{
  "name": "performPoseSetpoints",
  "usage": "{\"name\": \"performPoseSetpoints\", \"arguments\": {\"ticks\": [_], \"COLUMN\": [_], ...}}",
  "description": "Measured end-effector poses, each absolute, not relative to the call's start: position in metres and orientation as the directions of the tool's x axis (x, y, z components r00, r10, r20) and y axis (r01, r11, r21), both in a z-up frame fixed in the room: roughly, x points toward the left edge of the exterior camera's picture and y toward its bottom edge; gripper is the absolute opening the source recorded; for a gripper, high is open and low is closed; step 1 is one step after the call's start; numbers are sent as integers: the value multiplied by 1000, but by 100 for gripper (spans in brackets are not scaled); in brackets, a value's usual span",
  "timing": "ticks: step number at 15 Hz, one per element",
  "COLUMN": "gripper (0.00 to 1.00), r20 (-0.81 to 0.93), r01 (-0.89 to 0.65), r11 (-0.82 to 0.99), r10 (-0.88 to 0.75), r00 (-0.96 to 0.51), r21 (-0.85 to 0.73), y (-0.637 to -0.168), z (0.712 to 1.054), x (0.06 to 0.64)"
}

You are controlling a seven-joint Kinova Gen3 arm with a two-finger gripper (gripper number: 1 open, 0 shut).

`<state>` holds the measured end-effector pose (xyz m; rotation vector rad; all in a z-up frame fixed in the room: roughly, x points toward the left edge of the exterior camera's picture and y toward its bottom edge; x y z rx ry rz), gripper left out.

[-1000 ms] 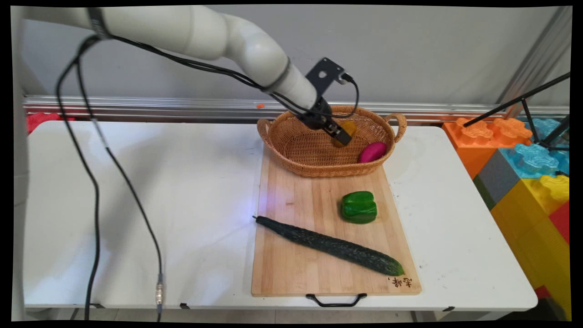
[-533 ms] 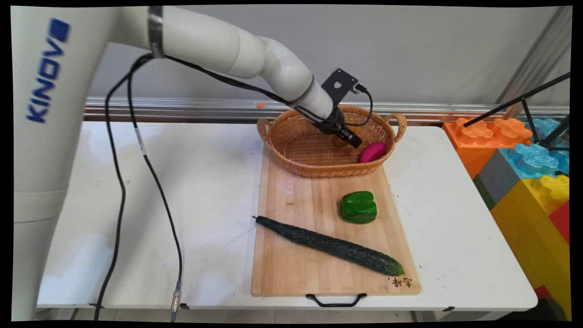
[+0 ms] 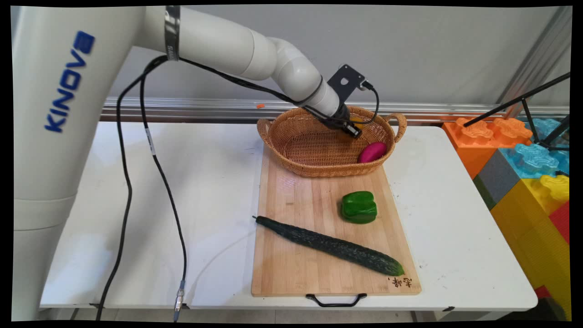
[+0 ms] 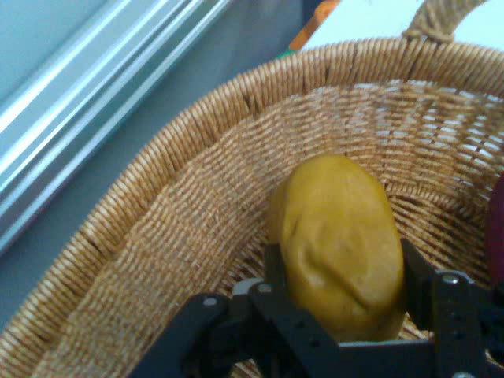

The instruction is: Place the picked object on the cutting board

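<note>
My gripper (image 3: pixel 353 132) reaches down into the back right of a wicker basket (image 3: pixel 282 157). It is shut on a yellow-brown potato (image 4: pixel 339 244), which sits between the two black fingers (image 4: pixel 415 272) in the hand view. In the main view only a sliver of the potato (image 3: pixel 356 121) shows behind the hand. The basket's woven wall (image 4: pixel 181 205) curves close behind the potato. A magenta, egg-shaped vegetable (image 3: pixel 372 151) lies in the basket just to the right of the gripper, apart from it.
The basket stands on the far end of a wooden cutting board (image 3: pixel 296 273). On the board lie a green bell pepper (image 3: pixel 359 207) and a long dark cucumber (image 3: pixel 330 246). Big coloured blocks (image 3: pixel 524 159) and a black tripod leg (image 3: pixel 524 98) stand at the right. Black cables (image 3: pixel 159 173) hang at the left.
The gripper has moved right and toward the basket's back rim, coming down, and has shut on the potato.
</note>
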<state>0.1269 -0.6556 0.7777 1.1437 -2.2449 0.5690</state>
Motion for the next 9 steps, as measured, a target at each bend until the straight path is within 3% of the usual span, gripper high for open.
{"name": "performPoseSetpoints", "arguments": {"ticks": [9], "gripper": [0], "r20": [629], "r01": [-785], "r11": [594], "r10": [-547], "r00": [-553], "r21": [-174], "y": [-596], "z": [875], "x": [145]}}
